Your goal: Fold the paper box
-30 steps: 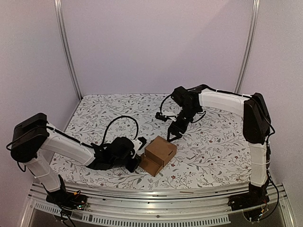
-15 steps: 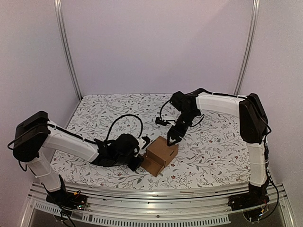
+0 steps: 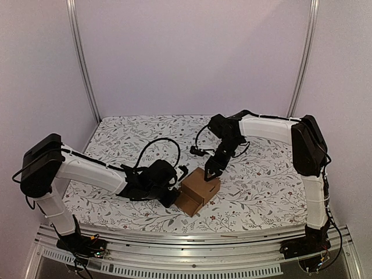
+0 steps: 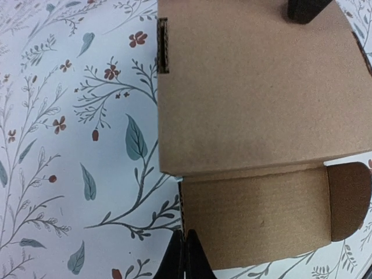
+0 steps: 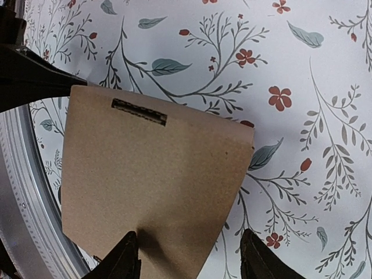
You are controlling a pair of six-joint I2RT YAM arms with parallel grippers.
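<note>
- One brown cardboard box [image 3: 197, 187], with two slits [image 5: 139, 111] cut in its top.
- Two arms: the left arm [image 3: 87, 171] at 8 o'clock, the right arm [image 3: 273, 125] at 3 o'clock.
- Two grippers: the left gripper [image 3: 173, 196] and the right gripper [image 3: 210, 171].
- One flowered worktop [image 3: 267, 186].
- Two metal posts: one post [image 3: 81, 64] at 10 o'clock, the other post [image 3: 305, 58] at 2 o'clock.

A small plain brown cardboard box [image 3: 199, 187] sits partly folded on the flower-printed surface [image 3: 261, 186], near its front edge. Its flat top panel, cut with two short slits near opposite edges, lies closed. A flap juts out low from its near side.
</note>
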